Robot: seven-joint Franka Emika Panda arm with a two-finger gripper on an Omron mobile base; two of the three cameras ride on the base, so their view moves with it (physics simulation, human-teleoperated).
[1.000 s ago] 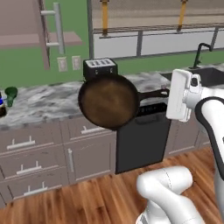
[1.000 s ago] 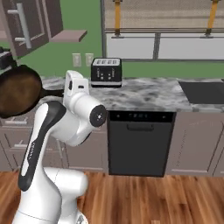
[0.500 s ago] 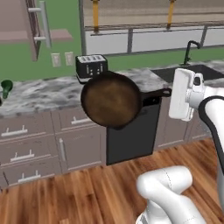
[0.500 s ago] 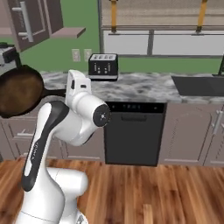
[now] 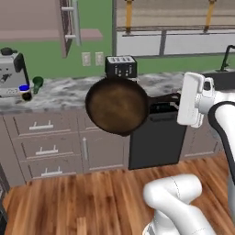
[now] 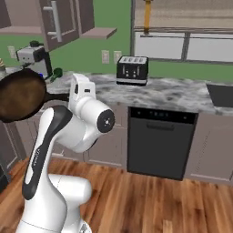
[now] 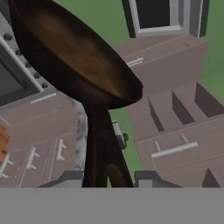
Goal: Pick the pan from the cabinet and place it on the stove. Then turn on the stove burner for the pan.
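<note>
Pan [image 5: 116, 105], handle clamped in fingers [image 7: 146, 178], hangs before toaster [image 5: 121, 66] (coffee machine [image 5: 11, 72] left).

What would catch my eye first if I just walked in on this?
A dark pan hangs in mid-air in front of the counter, tipped so its brownish inside faces you, held by its handle in the gripper of a big white arm. Behind it a black toaster sits on the counter, above a black dishwasher.

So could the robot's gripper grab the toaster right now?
Probably not. The gripper is shut on the pan by its handle, so it has no free jaws for the toaster behind the pan.
</note>
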